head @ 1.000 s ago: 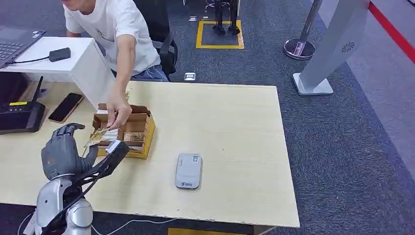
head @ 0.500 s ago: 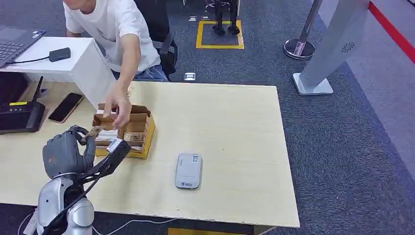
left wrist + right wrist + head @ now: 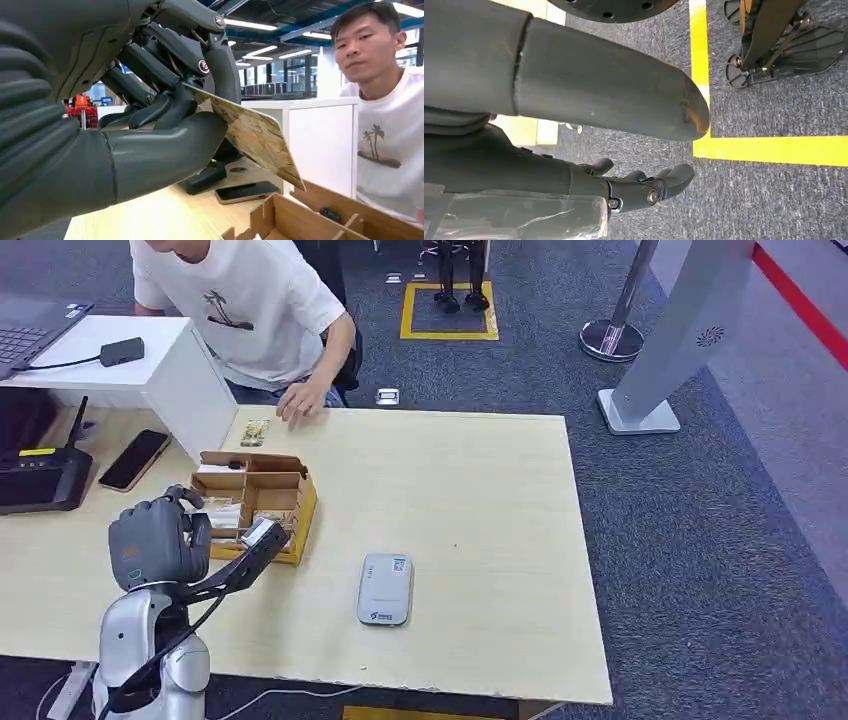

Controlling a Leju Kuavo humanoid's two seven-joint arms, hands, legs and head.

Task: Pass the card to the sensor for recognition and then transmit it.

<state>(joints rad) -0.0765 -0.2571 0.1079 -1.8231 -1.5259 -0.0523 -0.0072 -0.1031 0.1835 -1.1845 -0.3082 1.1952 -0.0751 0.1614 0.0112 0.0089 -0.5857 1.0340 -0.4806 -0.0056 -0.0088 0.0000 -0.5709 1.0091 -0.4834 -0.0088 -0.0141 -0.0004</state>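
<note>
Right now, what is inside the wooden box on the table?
The wooden box has open compartments split by dividers. White card-like items sit in the compartment nearest the left hand, and a small dark item lies in another. The hand, gripping the card, covers part of the box.

the left robot hand [image 3: 150,115] hides the near part of the card [image 3: 250,135].

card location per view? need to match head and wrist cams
Head view: card at the left hand, by the wooden box.
Left wrist view: card pinched between thumb and fingers.
Right wrist view: not in it.
Shared landmark: wooden box.
</note>
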